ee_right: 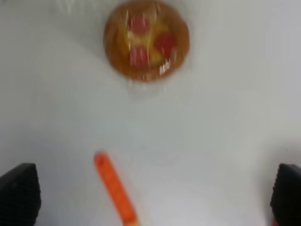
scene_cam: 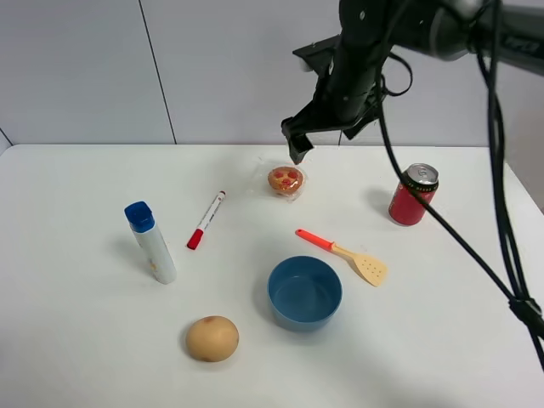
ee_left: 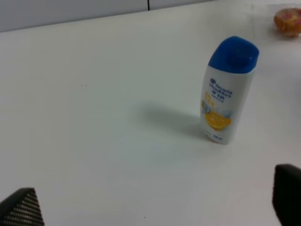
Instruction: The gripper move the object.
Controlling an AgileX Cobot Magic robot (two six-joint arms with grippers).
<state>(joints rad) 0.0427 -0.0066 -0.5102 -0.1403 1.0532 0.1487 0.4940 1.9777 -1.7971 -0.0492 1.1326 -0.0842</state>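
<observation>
While the right gripper point(scene_cam: 323, 140) hangs over the far part of the white tabletop point(scene_cam: 68, 357), we record the following.

Item one: the pastry point(scene_cam: 286, 180), round, golden-brown with red spots, in crinkly clear wrap. It lies on the tabletop just below the right gripper and apart from it. The right wrist view shows it lying free ahead of the fingers point(ee_right: 19, 193). These are spread wide, one at each edge of that view, with nothing between them.

Item two: the left gripper point(ee_left: 153, 202). Only the tips of its fingers show in its own wrist view. We note them spread wide and empty, well above the tabletop.

Item three: a white bottle point(scene_cam: 151, 242) with a blue cap, upright at the left.

Item four: a red marker point(scene_cam: 206, 219), lying flat between the bottle and the pastry.

Item five: a red can point(scene_cam: 414, 195), upright at the right, well apart from the pastry.

Item six: a spatula point(scene_cam: 344, 253) with an orange handle and a tan blade, lying flat between the pastry and the bowl.

Item seven: a blue bowl point(scene_cam: 305, 291), upright, near the front.

Item eight: a plain tan ball point(scene_cam: 212, 338), left of the bowl.
</observation>
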